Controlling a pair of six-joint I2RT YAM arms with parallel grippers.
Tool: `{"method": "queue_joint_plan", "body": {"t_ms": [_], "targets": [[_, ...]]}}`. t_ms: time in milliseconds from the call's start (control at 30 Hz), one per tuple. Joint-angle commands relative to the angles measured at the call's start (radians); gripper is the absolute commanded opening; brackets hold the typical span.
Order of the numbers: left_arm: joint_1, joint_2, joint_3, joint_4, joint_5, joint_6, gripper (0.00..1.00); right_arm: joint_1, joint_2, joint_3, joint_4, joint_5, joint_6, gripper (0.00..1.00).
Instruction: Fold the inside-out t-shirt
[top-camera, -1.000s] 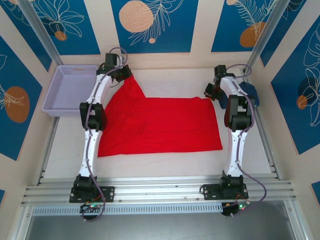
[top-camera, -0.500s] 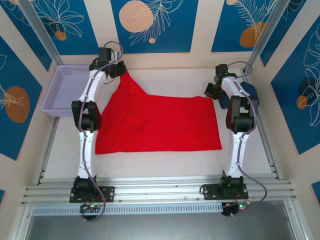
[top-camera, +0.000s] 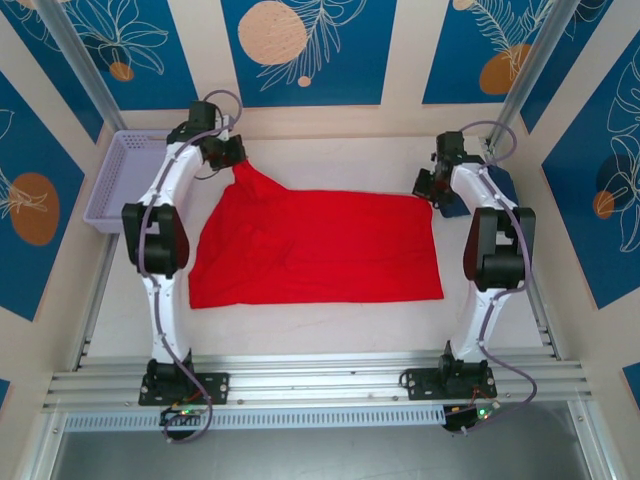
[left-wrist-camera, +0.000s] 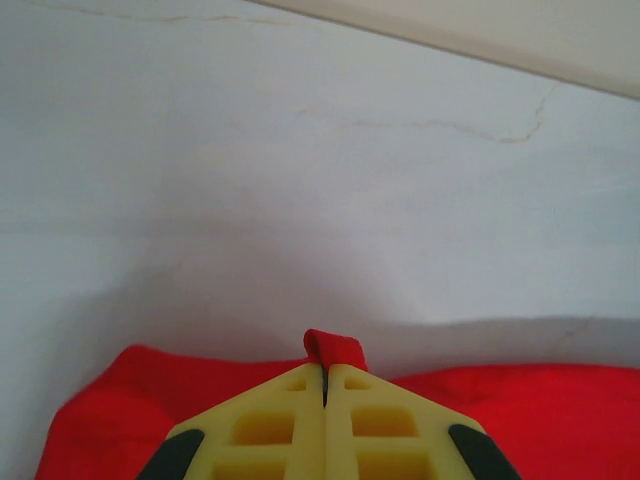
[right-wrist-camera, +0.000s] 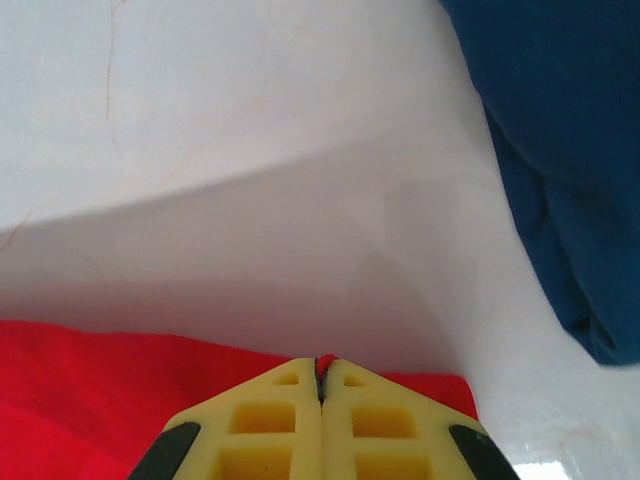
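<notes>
Inside-out t-shirt (top-camera: 320, 245), bright red, is lying spread across the middle of the white bench (top-camera: 320, 325), and we are gripping it at both far corners. Our left jaws are pressing together on the far left corner, close to the lavender basket (top-camera: 112, 185). The cloth there is rising off the bench in a narrow peak, and in the left wrist view we are seeing a small red fold poking out beyond the yellow tips. Our right jaws are likewise clamping the far right corner, with a sliver of red caught between the tips in the right wrist view. A navy blue t-shirt (right-wrist-camera: 560, 150) is lying bunched just to the right of that corner, apart from the red cloth. The near edge of the inside-out t-shirt is resting flat on the bench, with shallow wrinkles running through its left half.
</notes>
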Motion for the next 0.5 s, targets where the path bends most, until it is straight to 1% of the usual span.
{"method": "queue_joint_plan", "body": {"t_ms": [0,233,367,467], "targets": [[0.013,-0.133,-0.109,0.011,-0.052,0.038,0.0,0.005,-0.072,-0.058,0.014,0.029,-0.026,0.04],[0.013,-0.352,-0.436,0.104,-0.068,-0.005,0.0,0.011,-0.185,-0.18,0.033,0.05,-0.028,0.04],[0.013,-0.448,-0.551,0.126,-0.101,-0.018,0.0,0.02,-0.238,-0.236,0.033,0.062,-0.028,0.04],[0.013,-0.5,-0.618,0.147,-0.096,-0.04,0.0,0.025,-0.265,-0.269,0.032,0.064,-0.02,0.04]]}}
